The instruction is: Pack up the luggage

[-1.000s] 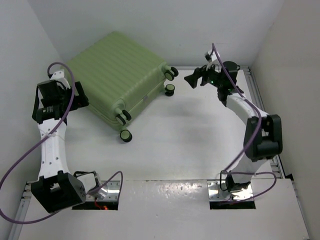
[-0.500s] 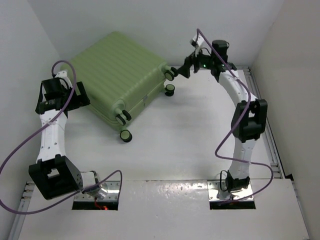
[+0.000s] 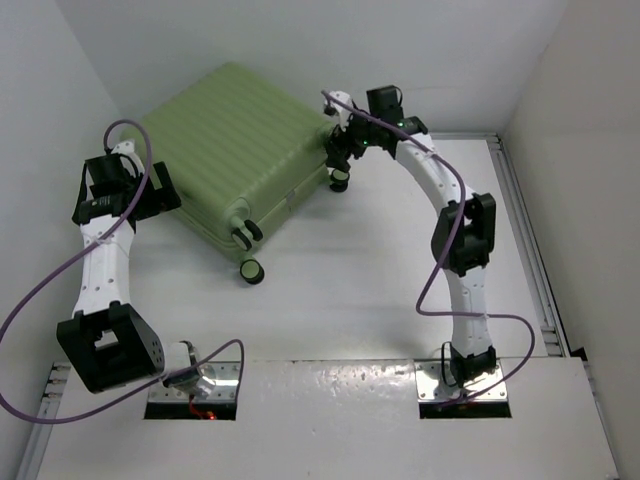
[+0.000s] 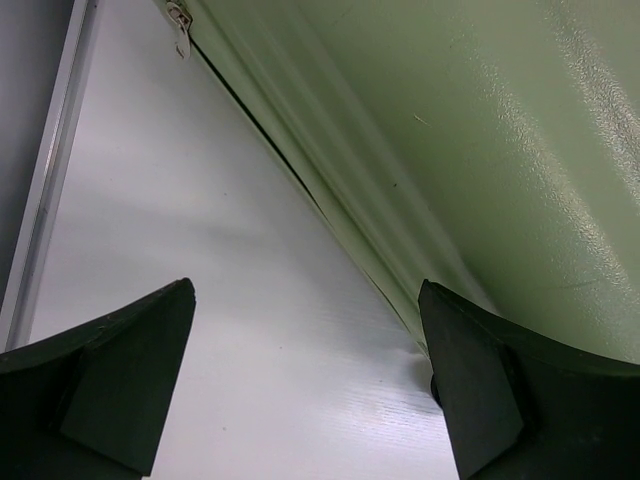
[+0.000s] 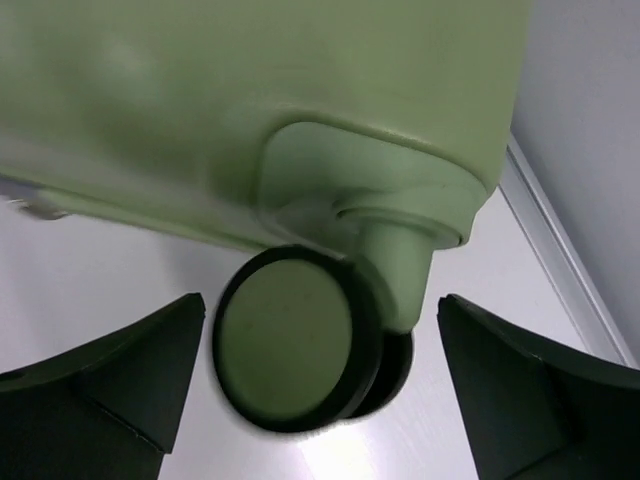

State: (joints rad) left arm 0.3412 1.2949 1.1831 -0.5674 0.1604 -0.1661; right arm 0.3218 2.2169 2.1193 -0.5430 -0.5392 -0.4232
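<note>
The luggage (image 3: 235, 140) fills the far-left part of the table (image 3: 380, 290). It lies flat with its shell shut, turned on a diagonal so that its wheeled end faces the middle of the table and its other end points to the back-left corner. There's an arm on each flank. The left hand (image 3: 158, 195) is raised at the left side, and the right hand (image 3: 340, 150) is about as high at the far wheel corner.

In the left wrist view, that hand is spread wide and holds nothing. The green shell rises just to its right, and the dark zip seam (image 4: 300, 185) runs away from it along the side, up to a small zipper pull (image 4: 180, 18) at the far end. The right hand is also spread and empty, and one caster wheel (image 5: 290, 350) sits squarely in the gap between its fingers, touching neither as far as I can see.

My read is that the case has to open before anything goes in. The seam runs lengthwise ahead of the left hand, so that arm is better placed to work it, while the right arm can steady the wheel corner.
</note>
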